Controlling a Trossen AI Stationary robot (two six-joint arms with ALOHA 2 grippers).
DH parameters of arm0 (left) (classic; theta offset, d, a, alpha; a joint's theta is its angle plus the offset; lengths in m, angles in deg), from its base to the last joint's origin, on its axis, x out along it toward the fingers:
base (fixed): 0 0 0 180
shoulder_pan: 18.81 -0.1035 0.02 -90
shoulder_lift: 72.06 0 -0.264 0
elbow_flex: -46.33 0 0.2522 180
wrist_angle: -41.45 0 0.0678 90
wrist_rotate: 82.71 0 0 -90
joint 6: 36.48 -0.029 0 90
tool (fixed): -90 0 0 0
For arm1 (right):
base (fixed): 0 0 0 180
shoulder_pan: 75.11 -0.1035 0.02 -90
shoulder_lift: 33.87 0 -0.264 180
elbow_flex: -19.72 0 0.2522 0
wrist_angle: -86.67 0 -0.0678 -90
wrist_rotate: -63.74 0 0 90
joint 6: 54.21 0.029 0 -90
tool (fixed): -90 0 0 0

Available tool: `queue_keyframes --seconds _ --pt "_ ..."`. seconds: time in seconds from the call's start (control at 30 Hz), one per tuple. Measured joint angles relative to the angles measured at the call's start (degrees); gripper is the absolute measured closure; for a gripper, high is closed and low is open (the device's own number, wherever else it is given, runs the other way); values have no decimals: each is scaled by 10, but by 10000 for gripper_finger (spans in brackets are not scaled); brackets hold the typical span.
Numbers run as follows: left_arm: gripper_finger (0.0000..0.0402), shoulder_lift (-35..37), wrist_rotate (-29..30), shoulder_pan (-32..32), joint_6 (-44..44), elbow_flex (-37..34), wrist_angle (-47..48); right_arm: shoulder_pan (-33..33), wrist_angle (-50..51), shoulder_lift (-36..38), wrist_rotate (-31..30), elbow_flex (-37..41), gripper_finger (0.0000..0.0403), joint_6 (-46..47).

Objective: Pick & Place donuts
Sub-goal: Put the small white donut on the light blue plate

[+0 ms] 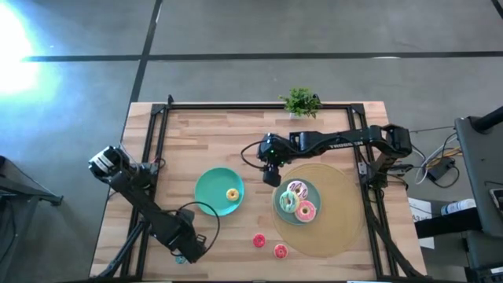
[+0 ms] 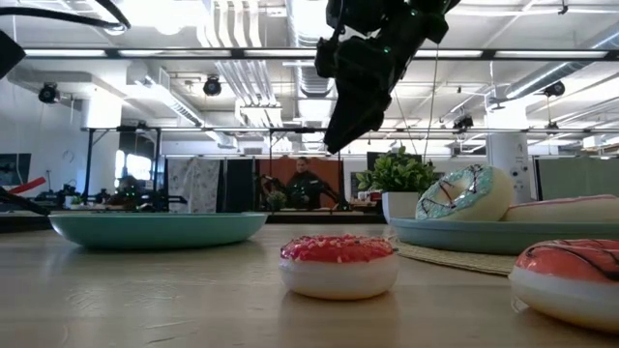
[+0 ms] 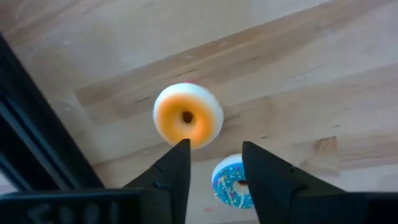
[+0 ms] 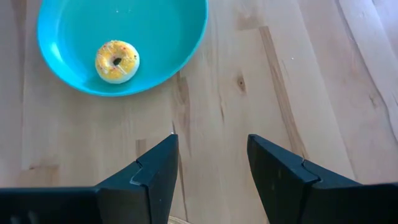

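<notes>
My left gripper [image 1: 187, 250] [image 3: 214, 146] hangs open over the table's near left part. In the left wrist view an orange donut [image 3: 188, 116] lies flat on the wood just ahead of the fingertips, and a blue sprinkled donut [image 3: 231, 182] lies below the gap between them. My right gripper [image 1: 273, 174] [image 4: 211, 140] [image 2: 338, 145] is open above bare wood between the two teal plates. A yellow donut [image 1: 233, 194] [image 4: 117, 61] lies in the left plate [image 1: 211, 189]. Three donuts [image 1: 296, 200] lie on the right plate [image 1: 277, 206]. Two red donuts [image 1: 258, 240] [image 1: 280, 251] rest on the table.
A round tan mat [image 1: 342, 208] lies under the right plate. A small potted plant [image 1: 300, 102] stands at the far edge. A black frame [image 1: 236, 106] rims the table. Bare wood lies between the plates and along the far side. A person [image 2: 305, 184] is in the room behind.
</notes>
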Motion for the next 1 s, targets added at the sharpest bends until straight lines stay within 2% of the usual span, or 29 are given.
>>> queue_keyframes --seconds 0.2,0.3,0.7,0.83,1.0 --pt "269 -19 -12 -1 15 0 -12 0 -1 0 0 9 218 -5" --pt "274 -34 -13 -1 15 0 -32 0 -1 0 0 14 218 -5" --pt "305 -80 -30 -2 7 -1 -6 0 -2 0 -1 19 218 -20" --pt "330 -84 -30 -2 7 -3 -6 1 -2 0 -1 19 218 -26" --pt "388 -86 -30 -2 2 -8 -5 1 -3 0 -1 19 218 -38"
